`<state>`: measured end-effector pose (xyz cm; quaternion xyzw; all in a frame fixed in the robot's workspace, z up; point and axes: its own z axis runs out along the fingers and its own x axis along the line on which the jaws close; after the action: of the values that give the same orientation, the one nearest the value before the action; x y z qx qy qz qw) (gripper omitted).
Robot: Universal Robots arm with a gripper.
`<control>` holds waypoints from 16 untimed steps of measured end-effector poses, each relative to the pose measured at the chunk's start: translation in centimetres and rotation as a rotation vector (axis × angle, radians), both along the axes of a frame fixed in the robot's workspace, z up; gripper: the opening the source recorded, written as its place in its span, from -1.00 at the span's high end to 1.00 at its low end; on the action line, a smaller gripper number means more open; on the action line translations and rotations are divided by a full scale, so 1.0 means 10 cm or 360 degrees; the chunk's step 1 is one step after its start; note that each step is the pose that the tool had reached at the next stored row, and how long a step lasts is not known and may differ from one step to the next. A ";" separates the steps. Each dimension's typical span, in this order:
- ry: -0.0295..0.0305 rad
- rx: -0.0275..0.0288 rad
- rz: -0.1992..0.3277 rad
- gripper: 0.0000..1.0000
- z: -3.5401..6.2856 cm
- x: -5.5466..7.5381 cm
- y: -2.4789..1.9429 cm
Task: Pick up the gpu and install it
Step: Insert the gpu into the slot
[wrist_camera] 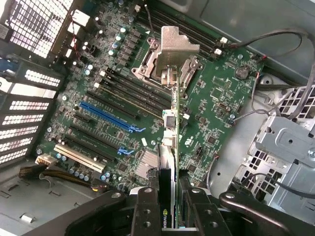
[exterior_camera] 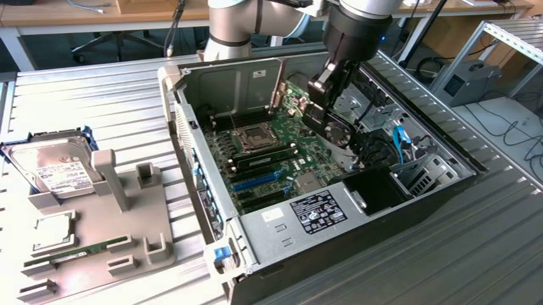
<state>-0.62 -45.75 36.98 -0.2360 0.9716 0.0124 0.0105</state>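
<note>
The fingers [wrist_camera: 147, 212] are clenched on the gpu [wrist_camera: 165, 194], one on each flat face, so the card stands on edge between them. The gripper [wrist_camera: 170, 211] hangs inside the open computer case [exterior_camera: 280, 232], with the card's silvery metal bracket at its far end from the fingers. The gpu is held over the motherboard [wrist_camera: 216, 98]. In the exterior view it sits at 3 o'clock from the CPU socket [exterior_camera: 254, 135] and at 1 o'clock from the blue expansion slots [exterior_camera: 254, 182], clear of them. It cannot be told whether the card's lower edge touches the board.

The case lies on its side on the ribbed metal table [exterior_camera: 110, 101], with its open side up. In the exterior view, a gray holder [exterior_camera: 106, 190] rests on the table at 9 o'clock from the case, near it. The holder carries a silver hard drive [exterior_camera: 55, 168] at its 11 o'clock corner, a processor chip [exterior_camera: 53, 230] at 8 o'clock, and a green RAM stick [exterior_camera: 76, 252] just beside the chip at 6 o'clock.
</note>
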 end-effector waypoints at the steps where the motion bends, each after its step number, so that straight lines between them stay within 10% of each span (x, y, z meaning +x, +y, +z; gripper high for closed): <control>1: -0.00001 0.00000 0.0004 0.48 0.000 0.00 0.000; 16: 0.00000 0.00000 0.0076 0.48 0.000 0.00 0.000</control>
<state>-0.62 -45.75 36.98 -0.2590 0.9657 0.0126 0.0103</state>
